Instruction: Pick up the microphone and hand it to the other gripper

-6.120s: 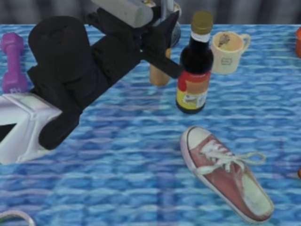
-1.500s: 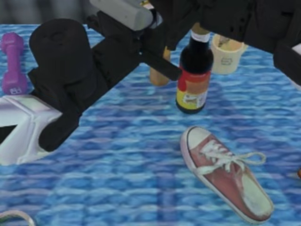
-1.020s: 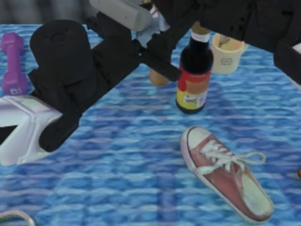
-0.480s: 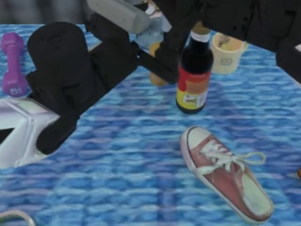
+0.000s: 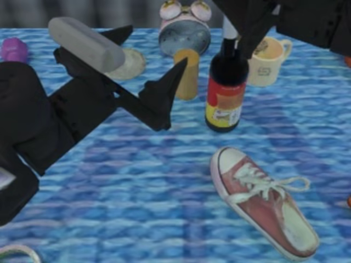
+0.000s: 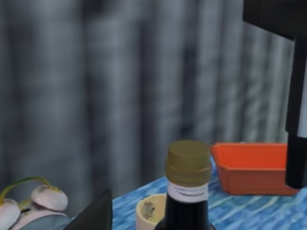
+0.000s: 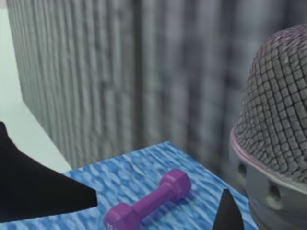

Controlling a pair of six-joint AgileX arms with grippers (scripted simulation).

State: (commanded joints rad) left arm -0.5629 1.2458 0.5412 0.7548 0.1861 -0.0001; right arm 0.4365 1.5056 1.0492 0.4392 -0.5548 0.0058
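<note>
Microphone (image 7: pixel 276 143) above bottle (image 5: pixel 225 82), mug (image 5: pixel 267 60) beside.

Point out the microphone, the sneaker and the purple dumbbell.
microphone (image 7: pixel 276 129): right wrist view, on its mesh head.
sneaker (image 5: pixel 263 200): top view, on the laces.
purple dumbbell (image 7: pixel 146 201): right wrist view, on its bar.

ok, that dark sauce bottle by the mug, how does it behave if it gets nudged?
The sauce bottle stands upright, tall and narrow, so a nudge near its cap would probably tip it. Its round body would likely roll once it is down. It looks like rigid, glossy glass: probably stiff, somewhat slippery, and maybe breakable.
</note>
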